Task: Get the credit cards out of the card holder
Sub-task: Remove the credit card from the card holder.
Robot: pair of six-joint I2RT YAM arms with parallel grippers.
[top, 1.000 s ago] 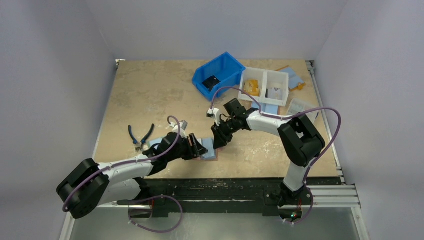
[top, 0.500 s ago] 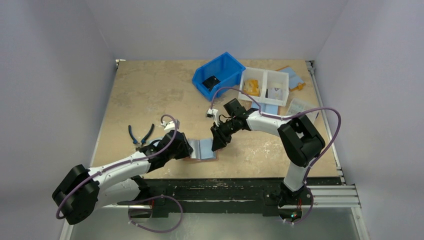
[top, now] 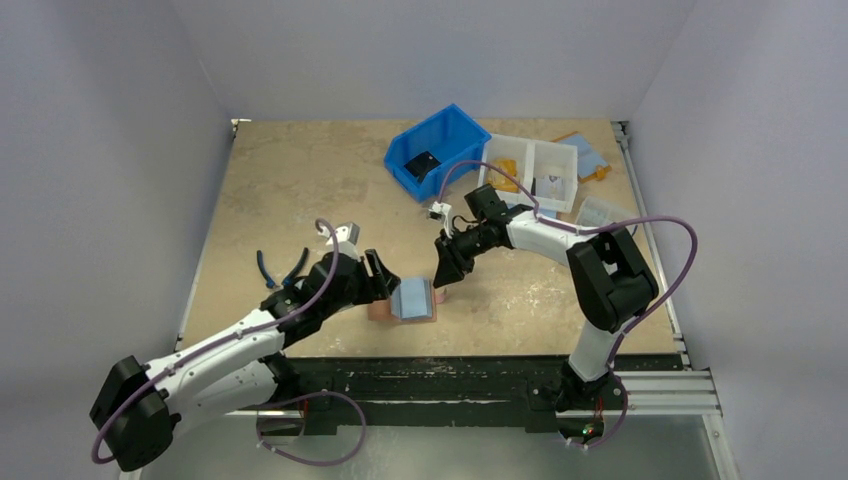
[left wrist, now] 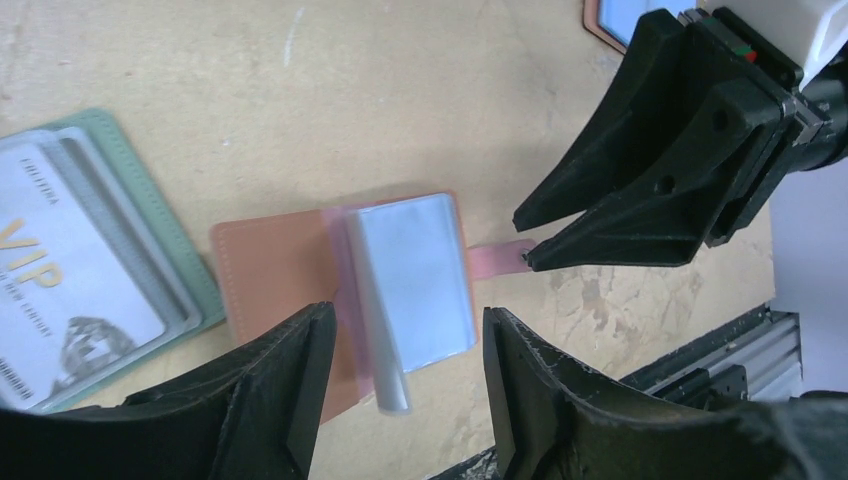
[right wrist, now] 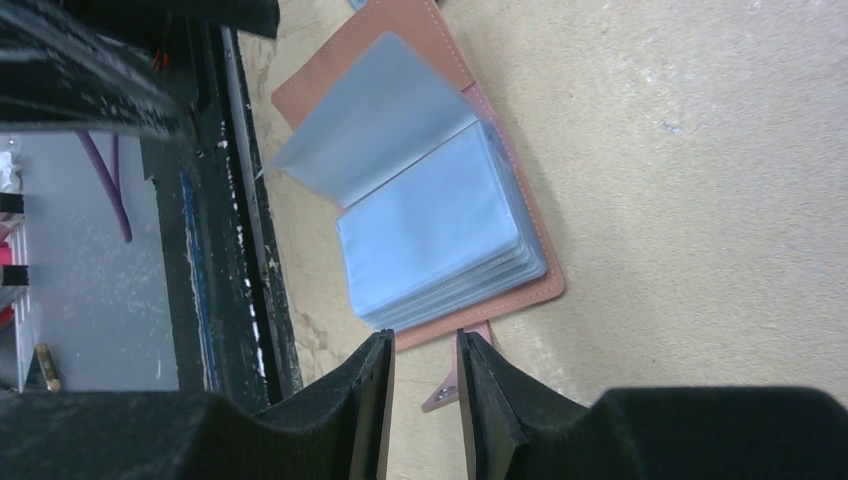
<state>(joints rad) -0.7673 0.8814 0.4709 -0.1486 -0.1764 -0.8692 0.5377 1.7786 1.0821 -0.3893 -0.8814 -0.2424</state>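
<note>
Top view, card holder (top: 405, 300) lying open near the front edge of the table (top: 300, 190), left gripper (top: 383, 283) spread wide just beside it, left wrist, pale-blue sleeves (left wrist: 415, 270) fanned up, right wrist, right gripper (right wrist: 422, 345) narrowed at the snap tab (right wrist: 447, 388), pinching or not, cannot tell.

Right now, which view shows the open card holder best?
Right wrist: the card holder is large and sharp, its stacked blue sleeves distinct, one lifted. Left wrist shows the card holder whole but softer. Top external shows only a small blue-and-brown patch.
</note>
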